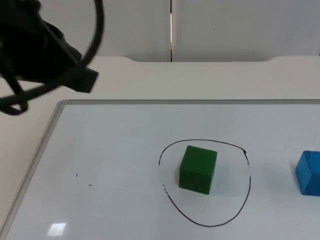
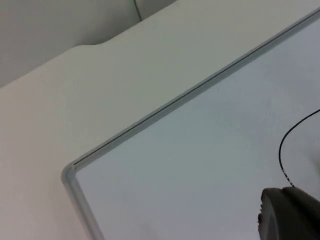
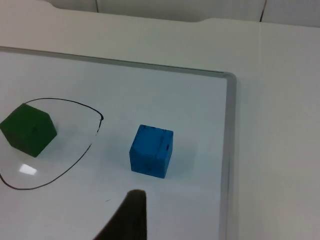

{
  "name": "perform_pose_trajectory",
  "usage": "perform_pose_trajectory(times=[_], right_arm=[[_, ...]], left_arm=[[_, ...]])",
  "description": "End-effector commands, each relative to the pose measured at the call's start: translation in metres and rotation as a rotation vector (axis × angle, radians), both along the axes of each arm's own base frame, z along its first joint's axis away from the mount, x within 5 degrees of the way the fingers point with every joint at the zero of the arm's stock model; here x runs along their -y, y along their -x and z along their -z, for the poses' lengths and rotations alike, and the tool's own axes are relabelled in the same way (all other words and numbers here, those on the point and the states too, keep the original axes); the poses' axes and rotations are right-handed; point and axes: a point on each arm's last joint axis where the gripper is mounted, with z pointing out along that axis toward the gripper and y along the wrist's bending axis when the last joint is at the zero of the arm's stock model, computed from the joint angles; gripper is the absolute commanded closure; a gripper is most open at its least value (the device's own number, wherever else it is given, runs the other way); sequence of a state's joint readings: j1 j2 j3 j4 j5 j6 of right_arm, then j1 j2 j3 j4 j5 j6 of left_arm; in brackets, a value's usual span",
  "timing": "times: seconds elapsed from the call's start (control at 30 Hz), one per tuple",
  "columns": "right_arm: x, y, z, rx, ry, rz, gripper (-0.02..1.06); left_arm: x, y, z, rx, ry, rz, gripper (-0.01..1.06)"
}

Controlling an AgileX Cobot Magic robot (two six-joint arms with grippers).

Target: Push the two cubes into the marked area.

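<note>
On the whiteboard (image 1: 115,165) that lies flat on the white table (image 1: 200,80), a black hand-drawn loop (image 1: 248,175) marks the target area in the lower middle of the top view. Inside that loop sits the green cube (image 1: 198,169), a little toward the loop's upper left and clear of the line on every side. Well outside the loop, at the right edge of the same view, the blue cube (image 1: 308,172) rests on the board, partly cut off by the frame.

From the right wrist view the blue cube (image 3: 151,151) stands just beside the loop's outer stroke (image 3: 75,160) without touching it, between the loop and the board's metal-edged frame (image 3: 229,150). The green cube (image 3: 29,129) shows within the line. The right gripper (image 3: 127,220) hangs above the bare board near the blue cube and apart from it, touching nothing; one dark fingertip (image 3: 131,212) is visible, and how its jaws stand cannot be told.

At the upper left of the top view the left arm (image 1: 45,55) moves above the table beyond the board's corner. The left gripper (image 2: 287,215) shows as one dark fingertip over the board near a stretch of the loop (image 2: 285,150); it holds nothing visible, and its jaws are closed.
</note>
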State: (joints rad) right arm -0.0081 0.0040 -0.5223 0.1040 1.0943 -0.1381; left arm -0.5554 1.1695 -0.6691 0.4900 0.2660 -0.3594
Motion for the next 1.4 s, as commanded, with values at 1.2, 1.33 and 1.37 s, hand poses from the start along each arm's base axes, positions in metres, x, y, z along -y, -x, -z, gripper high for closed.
perform_pose_trajectory(times=[1.2,1.33,1.37], right_arm=[[0.0,-0.001,0.0,0.011,-0.001,0.005,-0.01],[0.0,-0.001,0.0,0.011,-0.001,0.005,-0.01],[0.0,-0.001,0.0,0.011,-0.001,0.005,-0.01]], left_arm=[[-0.071,0.115,-0.074,0.134,0.16,-0.034,1.05],[-0.071,0.125,-0.077,0.132,0.207,0.015,1.05],[-0.071,0.129,-0.076,0.127,0.203,0.035,1.05]])
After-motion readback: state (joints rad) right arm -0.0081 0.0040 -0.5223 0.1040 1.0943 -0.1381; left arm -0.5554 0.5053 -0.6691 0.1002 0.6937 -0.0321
